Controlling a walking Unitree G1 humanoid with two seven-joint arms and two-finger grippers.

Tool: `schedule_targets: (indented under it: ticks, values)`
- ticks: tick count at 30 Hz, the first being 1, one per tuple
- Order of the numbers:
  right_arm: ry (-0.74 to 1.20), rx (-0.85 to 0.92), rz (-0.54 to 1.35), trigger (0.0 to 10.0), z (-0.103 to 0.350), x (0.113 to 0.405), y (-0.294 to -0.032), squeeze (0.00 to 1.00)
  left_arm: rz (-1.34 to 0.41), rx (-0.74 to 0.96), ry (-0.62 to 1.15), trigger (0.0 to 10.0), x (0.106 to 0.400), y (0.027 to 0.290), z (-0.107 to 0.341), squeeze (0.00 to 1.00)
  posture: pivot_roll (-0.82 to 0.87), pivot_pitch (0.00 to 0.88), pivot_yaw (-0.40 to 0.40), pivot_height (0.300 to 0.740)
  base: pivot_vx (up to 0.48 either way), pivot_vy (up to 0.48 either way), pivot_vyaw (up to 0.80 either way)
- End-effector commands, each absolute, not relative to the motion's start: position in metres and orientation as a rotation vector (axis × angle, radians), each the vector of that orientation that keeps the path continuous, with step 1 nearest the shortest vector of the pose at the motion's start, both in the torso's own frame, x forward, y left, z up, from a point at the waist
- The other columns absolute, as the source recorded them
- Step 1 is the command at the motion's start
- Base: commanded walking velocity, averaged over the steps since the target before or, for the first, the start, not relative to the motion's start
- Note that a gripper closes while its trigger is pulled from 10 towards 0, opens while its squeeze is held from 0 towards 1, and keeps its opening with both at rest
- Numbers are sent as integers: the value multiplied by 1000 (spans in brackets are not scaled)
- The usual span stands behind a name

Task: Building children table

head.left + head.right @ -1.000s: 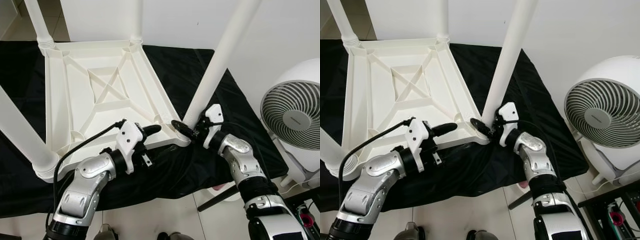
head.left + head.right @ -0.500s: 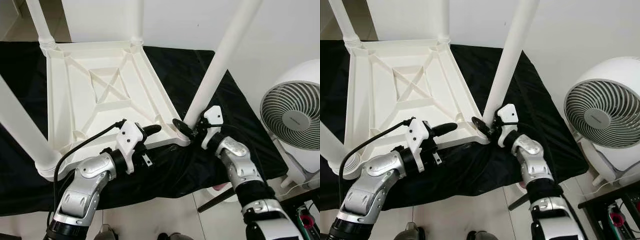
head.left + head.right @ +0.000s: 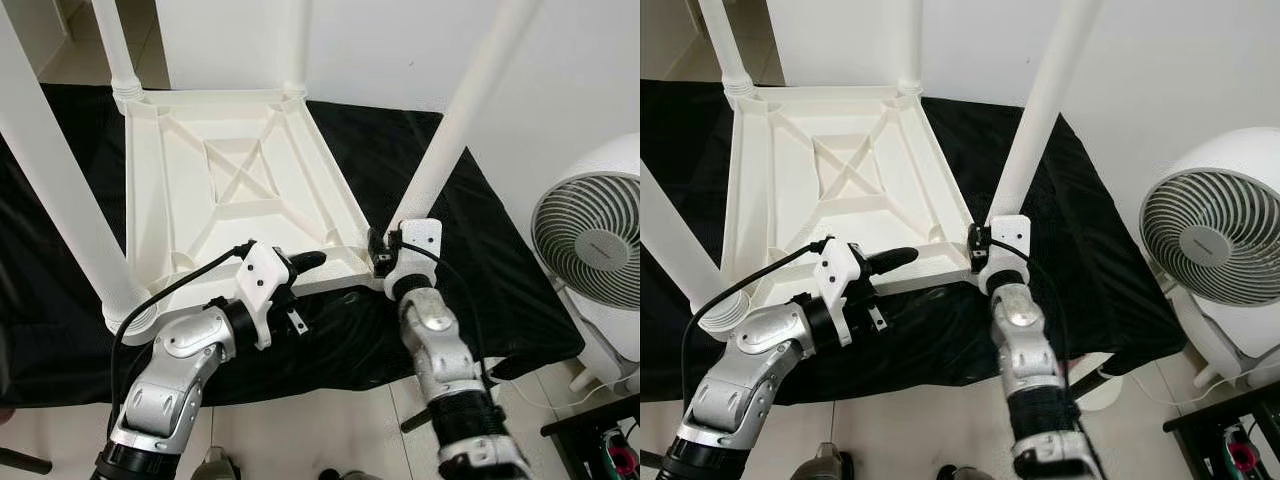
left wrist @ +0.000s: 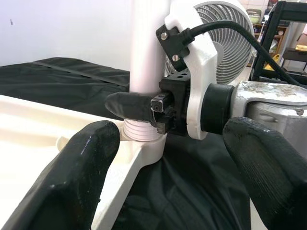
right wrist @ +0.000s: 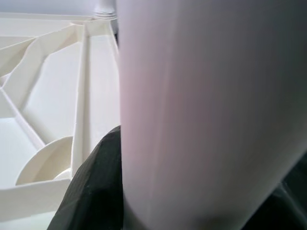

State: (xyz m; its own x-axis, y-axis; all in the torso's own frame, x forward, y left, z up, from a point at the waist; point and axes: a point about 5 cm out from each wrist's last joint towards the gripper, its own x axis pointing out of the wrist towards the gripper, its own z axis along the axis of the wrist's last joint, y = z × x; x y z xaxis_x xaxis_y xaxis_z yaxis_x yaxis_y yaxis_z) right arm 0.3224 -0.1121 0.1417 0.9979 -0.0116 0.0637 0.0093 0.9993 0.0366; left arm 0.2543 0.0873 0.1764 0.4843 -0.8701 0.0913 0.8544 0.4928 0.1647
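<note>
Gripping the white table leg (image 3: 452, 135) at its base, the right gripper (image 4: 144, 108) has its jaws closed around it; the left gripper (image 4: 168, 177) hovers with jaws wide near the upturned table (image 3: 200, 190).

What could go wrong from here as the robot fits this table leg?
The right hand grips the white plastic leg low at its socket, so the tall leg could lever sideways and cross-thread. The left hand hovers open near the upturned white tabletop, which may slide on the black cloth.

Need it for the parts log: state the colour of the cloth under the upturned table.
Black; the cloth shows best in the left eye view.
</note>
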Motion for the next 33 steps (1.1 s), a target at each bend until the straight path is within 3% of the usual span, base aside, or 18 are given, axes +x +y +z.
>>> schedule_targets:
  ticks: [1,7,8,16,17,20,21,27,33]
  values:
    - [54,-15,-57,10000,118,317,-118,0,-1001,87,-175,10000,255,85,176,0,110,113,-114,740,0,0,0]
    - [32,-17,-76,10000,124,318,-127,0,-997,83,-174,10000,254,85,176,0,110,119,-121,740,0,0,0]
    - [19,-4,-82,10000,127,318,-132,1000,-993,82,-175,10000,254,85,176,0,112,122,-122,740,0,0,0]
    - [-17,39,-43,10000,135,319,-140,1000,-985,81,-178,10000,255,86,177,0,112,126,-122,740,0,0,0]
    - [-23,65,28,10000,137,318,-141,690,-983,81,-178,10000,255,87,178,0,112,129,-120,740,0,0,0]
    - [-21,81,63,10000,137,317,-141,690,-982,81,-178,10000,255,87,178,0,112,129,-120,740,0,0,0]
    - [-26,88,136,10000,138,315,-141,0,-982,82,-178,10000,255,88,178,0,110,131,-116,740,0,0,0]
    - [-88,-18,396,10000,146,310,-148,0,-986,82,-174,10000,256,88,178,0,103,134,-107,740,0,0,0]
    - [-130,-83,517,10000,158,317,-161,0,-993,86,-174,10000,257,88,178,0,107,131,-101,740,0,0,0]
